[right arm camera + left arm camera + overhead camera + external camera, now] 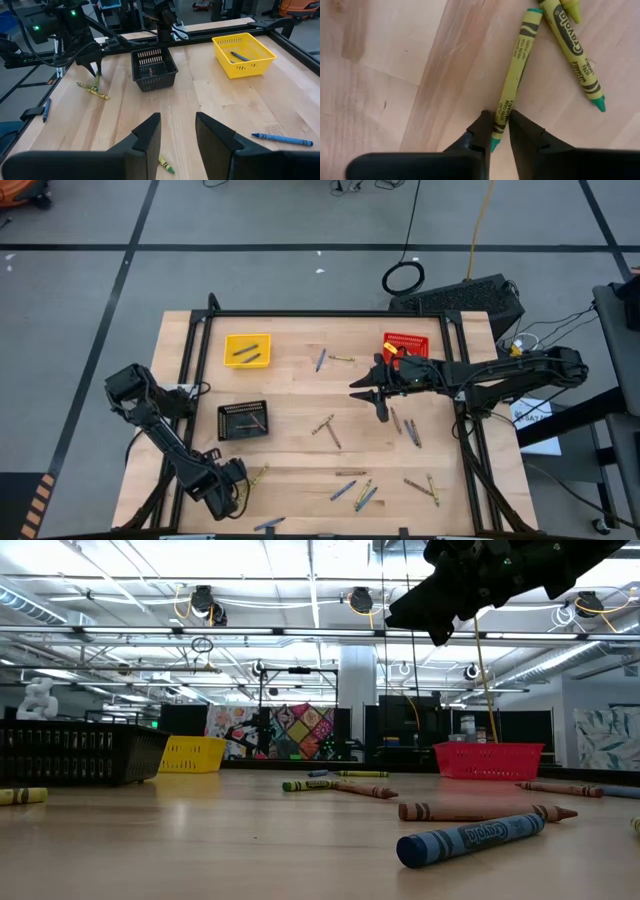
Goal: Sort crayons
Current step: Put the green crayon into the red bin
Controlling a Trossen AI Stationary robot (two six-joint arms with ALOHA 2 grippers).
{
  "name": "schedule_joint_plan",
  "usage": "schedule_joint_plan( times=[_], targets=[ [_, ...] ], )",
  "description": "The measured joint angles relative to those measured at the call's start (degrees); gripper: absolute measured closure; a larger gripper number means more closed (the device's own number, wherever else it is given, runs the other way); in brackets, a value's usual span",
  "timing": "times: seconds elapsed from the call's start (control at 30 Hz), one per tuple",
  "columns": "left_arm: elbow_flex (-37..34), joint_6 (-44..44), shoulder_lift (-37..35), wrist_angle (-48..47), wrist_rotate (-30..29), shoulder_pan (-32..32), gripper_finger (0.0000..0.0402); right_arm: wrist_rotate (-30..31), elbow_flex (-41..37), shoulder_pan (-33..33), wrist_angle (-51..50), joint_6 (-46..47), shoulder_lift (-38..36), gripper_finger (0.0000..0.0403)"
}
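Crayons lie scattered flat on the wooden table point(300, 395). In the left wrist view a yellow-green crayon point(514, 80) lies on the wood beside a second one point(575, 47). My left gripper point(499, 120), at the table's near left point(243, 480), points down and is closing on the first crayon. My right gripper point(177, 132) hangs open above the table's right middle point(372, 395), with nothing between its fingers. It is far from the blue crayon point(282, 139) and from the green crayon point(166, 164) below it. My left gripper has the yellow-green crayon near one end point(496, 131), just short of its green tip, between its two fingers. The fingers come from above, pointing down, and lie across the crayon. The crayon lies flat on the table along its whole length.
A yellow basket point(247, 349) holding crayons stands at the far left. A black basket point(243, 420) stands at the left middle and a red basket point(405, 345) at the far right. More crayons lie near the front edge point(355, 492) and at mid-table point(327, 428).
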Motion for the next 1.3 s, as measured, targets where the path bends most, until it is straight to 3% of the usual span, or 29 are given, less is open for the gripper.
schedule_joint_plan(
  times=[0.17,0.57,1.0,1.3],
  targets=[
    [-0.01,-0.05,0.08,-0.31,0.01,-0.01,0.0393,0.0,0.0,0.02,0.0,0.0,0.02,0.0293],
    [-0.16,0.36,-1.0,-2.29,-1.13,-0.04,0.0398,0.0,0.0,0.0,0.0,0.0,0.0,0.0293],
    [-0.37,3.93,-13.61,-6.81,-15.32,1.59,0.04,0.0,0.0,0.0,0.24,-0.02,0.0,0.0293],
    [-0.31,15.51,-21.84,-6.7,-25.22,5.9,0.0401,0.0,0.0,0.0,0.35,-1.22,0.0,0.0293]
  ],
)
